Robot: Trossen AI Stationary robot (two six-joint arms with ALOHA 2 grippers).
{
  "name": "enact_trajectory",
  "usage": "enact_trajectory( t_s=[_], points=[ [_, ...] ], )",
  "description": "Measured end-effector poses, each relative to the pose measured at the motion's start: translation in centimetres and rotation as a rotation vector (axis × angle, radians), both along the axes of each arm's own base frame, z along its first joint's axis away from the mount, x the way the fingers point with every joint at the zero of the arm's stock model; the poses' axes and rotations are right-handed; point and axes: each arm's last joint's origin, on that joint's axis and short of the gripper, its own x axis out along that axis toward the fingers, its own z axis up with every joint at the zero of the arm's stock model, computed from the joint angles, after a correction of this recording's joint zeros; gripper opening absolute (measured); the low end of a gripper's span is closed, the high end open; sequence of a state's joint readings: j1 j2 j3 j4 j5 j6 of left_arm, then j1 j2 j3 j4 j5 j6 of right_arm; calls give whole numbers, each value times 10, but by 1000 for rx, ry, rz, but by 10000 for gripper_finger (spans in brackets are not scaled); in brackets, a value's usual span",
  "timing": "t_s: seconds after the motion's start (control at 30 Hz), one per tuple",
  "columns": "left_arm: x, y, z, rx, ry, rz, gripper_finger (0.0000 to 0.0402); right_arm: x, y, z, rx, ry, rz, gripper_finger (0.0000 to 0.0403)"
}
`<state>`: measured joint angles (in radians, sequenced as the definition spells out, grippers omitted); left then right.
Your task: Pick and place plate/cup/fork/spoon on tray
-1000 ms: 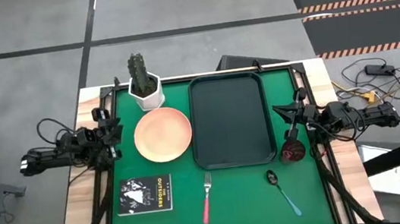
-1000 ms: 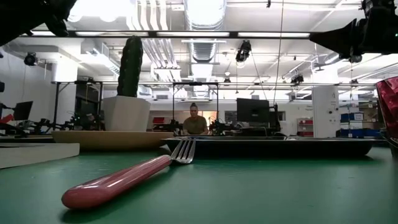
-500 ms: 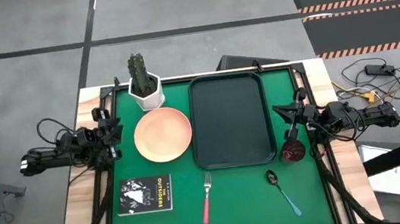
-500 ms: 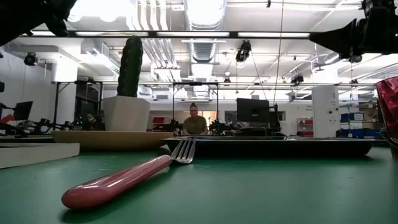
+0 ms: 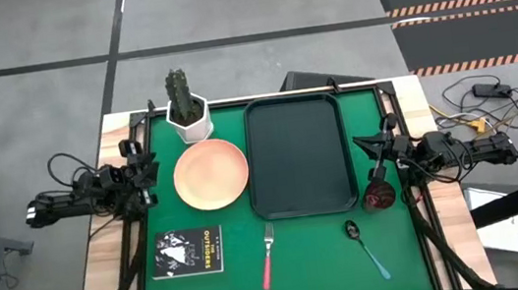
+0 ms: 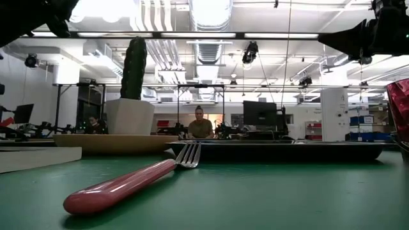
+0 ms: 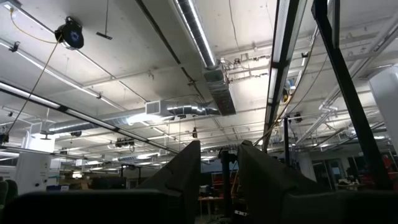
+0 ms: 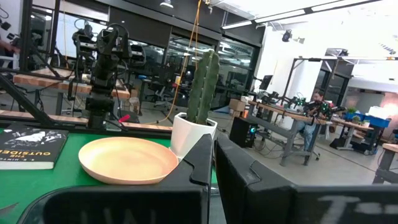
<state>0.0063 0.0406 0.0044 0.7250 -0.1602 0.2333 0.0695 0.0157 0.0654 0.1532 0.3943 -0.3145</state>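
The peach-orange plate (image 5: 210, 174) lies flat on the green mat, left of the dark tray (image 5: 300, 155). The dark red cup (image 5: 379, 197) stands off the tray's near right corner and shows at the low view's right edge (image 6: 399, 105). The fork (image 5: 267, 256) with its pink-red handle and the blue-handled spoon (image 5: 366, 248) lie on the mat near the front edge. My left gripper (image 5: 146, 172) waits at the table's left edge, its fingers a little apart (image 7: 219, 155), and holds nothing. My right gripper (image 5: 371, 154) waits at the right edge, shut (image 8: 214, 149) and empty, just beyond the cup.
A white pot with a cactus (image 5: 187, 109) stands at the far edge behind the plate. A small black book (image 5: 191, 250) lies at the near left. Dark frame bars run along both sides of the mat. A person sits in the room behind (image 6: 200, 128).
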Motion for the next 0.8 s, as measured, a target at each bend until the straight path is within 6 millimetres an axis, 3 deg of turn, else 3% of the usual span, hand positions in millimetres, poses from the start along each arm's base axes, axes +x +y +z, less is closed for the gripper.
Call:
enact_trajectory(
  t_s=[0.57, 0.8],
  points=[
    [0, 0, 0, 0, 0, 0, 88, 0, 0, 2, 2, -19, 1, 9],
    [0, 0, 0, 0, 0, 0, 88, 0, 0, 2, 144, -73, 31, 9]
  ],
)
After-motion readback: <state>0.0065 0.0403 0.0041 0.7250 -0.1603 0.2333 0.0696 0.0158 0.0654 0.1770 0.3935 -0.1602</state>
